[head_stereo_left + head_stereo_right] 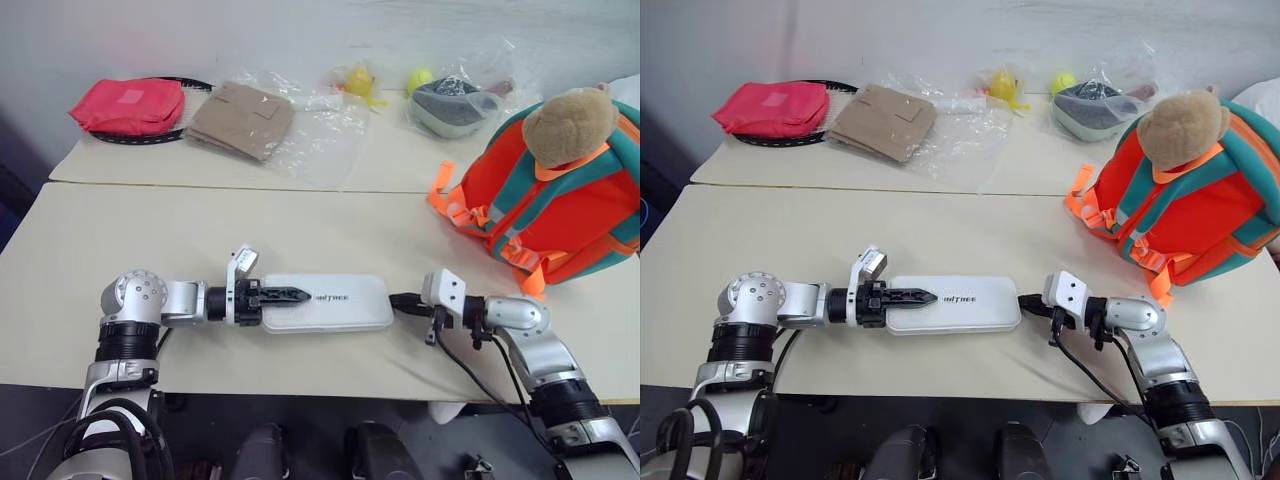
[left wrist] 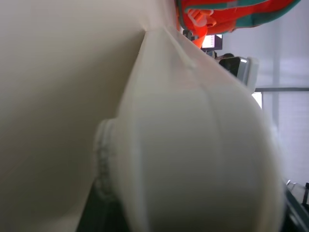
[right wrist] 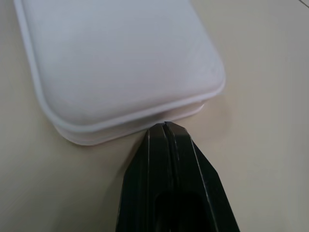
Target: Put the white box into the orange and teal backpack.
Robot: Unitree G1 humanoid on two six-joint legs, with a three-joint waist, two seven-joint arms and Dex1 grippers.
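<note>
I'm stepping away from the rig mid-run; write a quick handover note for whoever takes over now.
Left end effector: one black finger lies over the left end of the white box; grip not confirmed.
Right end effector: shut, tips against the box's right end edge.
The box lies on the table with its left end tipped up, between both arms.
The orange and teal backpack stands upright at the table's far right, apart from the box.
Done: both arms are at the box.
Left: secure it, lift it, put it into the backpack.

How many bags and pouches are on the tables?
3: the backpack at the right, and the red pouch and tan pouch side by side at the far left. Others may hide in the plastic wrapping.
</note>
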